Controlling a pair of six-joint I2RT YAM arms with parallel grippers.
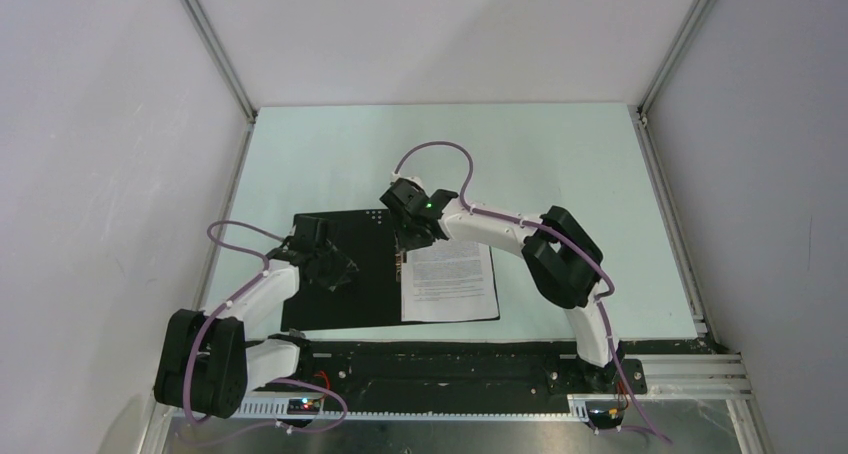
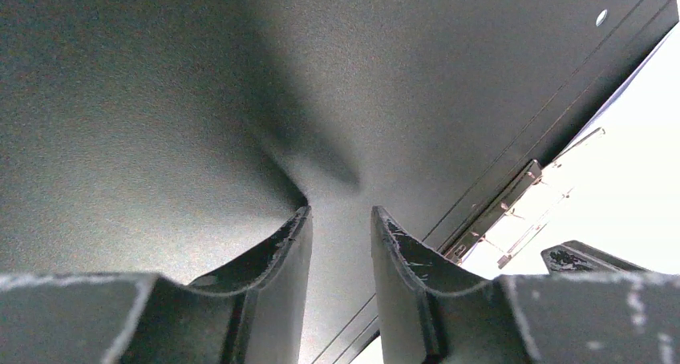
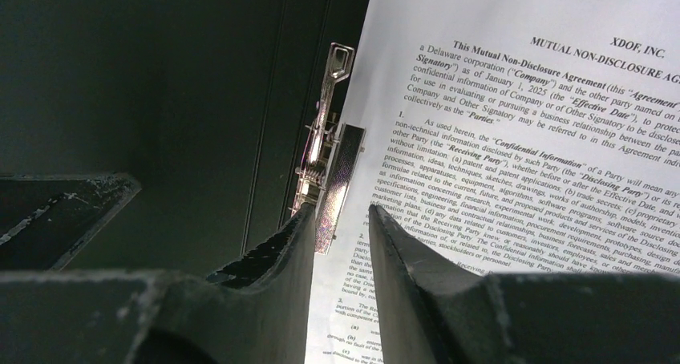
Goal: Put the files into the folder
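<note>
The left gripper sits low over the left leaf of the open folder, jaws released and empty, apparently to keep that leaf flat on the counter. At the folder's spine the right gripper straddles the metal clip, presumably to work it; I cannot tell whether its jaws are clenched on it. The files lie print-up on the folder's right leaf, edge beside the clip, judged ready for clamping.
</note>
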